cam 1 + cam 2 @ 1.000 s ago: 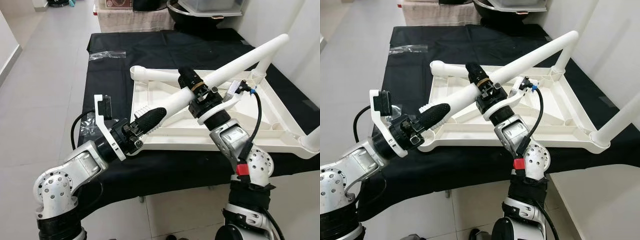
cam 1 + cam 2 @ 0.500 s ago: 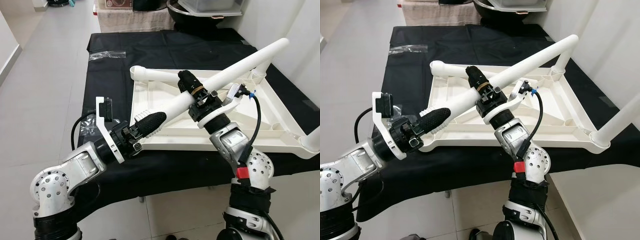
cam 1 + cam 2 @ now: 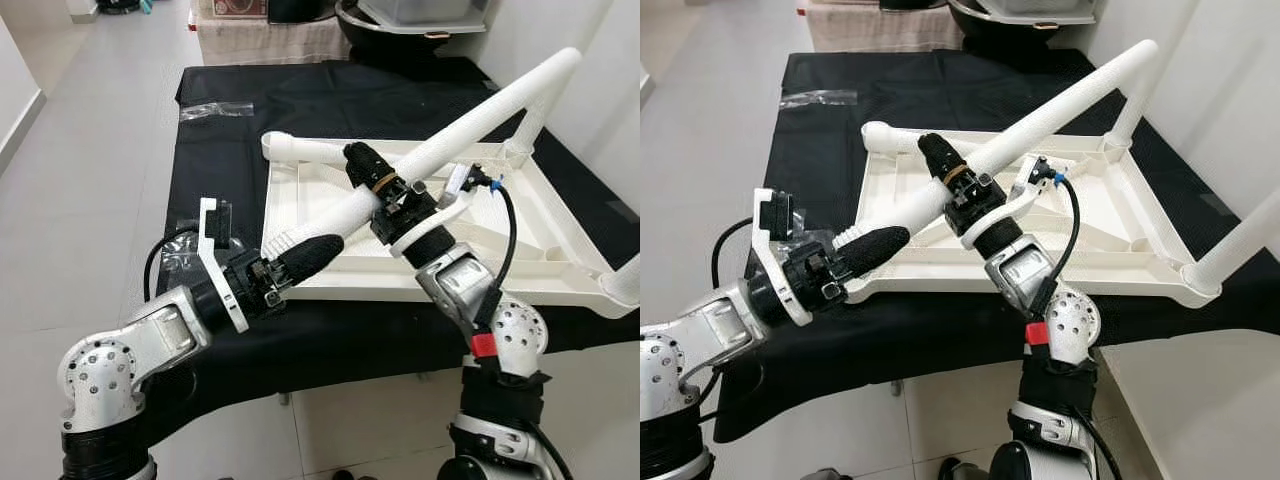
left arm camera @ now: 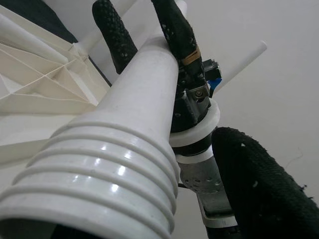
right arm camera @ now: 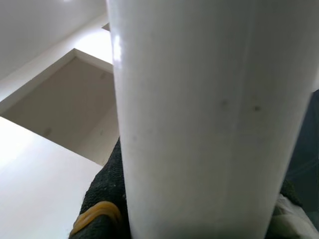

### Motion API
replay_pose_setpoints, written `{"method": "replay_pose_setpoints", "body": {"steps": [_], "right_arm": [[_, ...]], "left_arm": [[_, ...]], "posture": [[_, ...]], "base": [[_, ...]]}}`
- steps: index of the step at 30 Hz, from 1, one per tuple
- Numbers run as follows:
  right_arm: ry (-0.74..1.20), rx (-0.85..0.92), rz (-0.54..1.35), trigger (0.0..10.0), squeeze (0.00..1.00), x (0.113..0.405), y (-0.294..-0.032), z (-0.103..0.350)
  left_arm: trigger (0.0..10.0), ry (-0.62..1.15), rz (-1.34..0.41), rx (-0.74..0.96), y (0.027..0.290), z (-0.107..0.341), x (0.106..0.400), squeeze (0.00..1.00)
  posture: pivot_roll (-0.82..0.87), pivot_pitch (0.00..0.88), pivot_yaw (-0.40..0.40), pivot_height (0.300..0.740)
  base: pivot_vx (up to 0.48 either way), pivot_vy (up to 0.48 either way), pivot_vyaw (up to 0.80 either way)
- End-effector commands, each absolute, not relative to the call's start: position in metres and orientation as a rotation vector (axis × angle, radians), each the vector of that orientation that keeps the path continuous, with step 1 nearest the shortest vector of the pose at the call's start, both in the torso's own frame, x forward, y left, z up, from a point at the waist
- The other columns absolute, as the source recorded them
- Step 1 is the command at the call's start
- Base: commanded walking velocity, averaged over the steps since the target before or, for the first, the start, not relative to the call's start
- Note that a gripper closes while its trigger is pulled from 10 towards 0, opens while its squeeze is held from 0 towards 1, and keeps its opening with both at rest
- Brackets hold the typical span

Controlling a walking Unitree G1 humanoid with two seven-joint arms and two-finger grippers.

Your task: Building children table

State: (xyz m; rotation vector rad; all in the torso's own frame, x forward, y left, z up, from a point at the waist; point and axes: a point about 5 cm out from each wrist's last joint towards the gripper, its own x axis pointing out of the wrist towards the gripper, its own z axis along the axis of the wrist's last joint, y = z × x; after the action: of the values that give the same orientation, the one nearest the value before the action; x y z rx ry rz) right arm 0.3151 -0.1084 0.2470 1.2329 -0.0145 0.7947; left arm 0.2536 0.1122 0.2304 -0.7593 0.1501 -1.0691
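a long white table leg (image 3: pixel 440 150) hangs slanted above the upturned white tabletop (image 3: pixel 520 255), its ribbed threaded end (image 3: pixel 283 238) low by the near corner of the tabletop on the robot's left and its far end raised high over the far corner on the right. the left claw (image 3: pixel 300 258) is open at the leg's ribbed end, one black finger (image 4: pixel 259 184) just clear of the leg's side. the right claw (image 3: pixel 368 172) is clamped around the leg further up, over the tabletop's near half, a yellow band on its finger (image 5: pixel 97 213). the tabletop lies underside up on the bench (image 3: pixel 230 150), which is draped in black cloth; its moulded ribs face upward. another white leg (image 3: pixel 300 150) lies along the tabletop's far edge on the left, one stands at its far corner (image 3: pixel 528 125), and one more rises at the near corner on the right (image 3: pixel 625 280). a clear plastic bag (image 3: pixel 215 110) lies on the cloth beyond the tabletop, to the left.
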Motion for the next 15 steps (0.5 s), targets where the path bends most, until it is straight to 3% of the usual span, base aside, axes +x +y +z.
{"method": "replay_pose_setpoints", "body": {"steps": [1,15], "right_arm": [[-0.047,1.218,0.869,10.0,0.00,0.3090,-0.1016,0.2568],[-0.047,1.194,0.904,10.0,0.00,0.3054,-0.0973,0.2589]], "left_arm": [[10.0,0.212,-1.106,-0.745,0.1043,0.2242,0.2491,0.00],[10.0,0.227,-1.076,-0.706,0.1036,0.2214,0.2505,0.00]], "posture": [[0.07,0.125,-0.076,0.740],[0.07,0.128,-0.080,0.740]], "base": [[0.000,0.000,0.00],[0.000,0.000,0.00]]}}
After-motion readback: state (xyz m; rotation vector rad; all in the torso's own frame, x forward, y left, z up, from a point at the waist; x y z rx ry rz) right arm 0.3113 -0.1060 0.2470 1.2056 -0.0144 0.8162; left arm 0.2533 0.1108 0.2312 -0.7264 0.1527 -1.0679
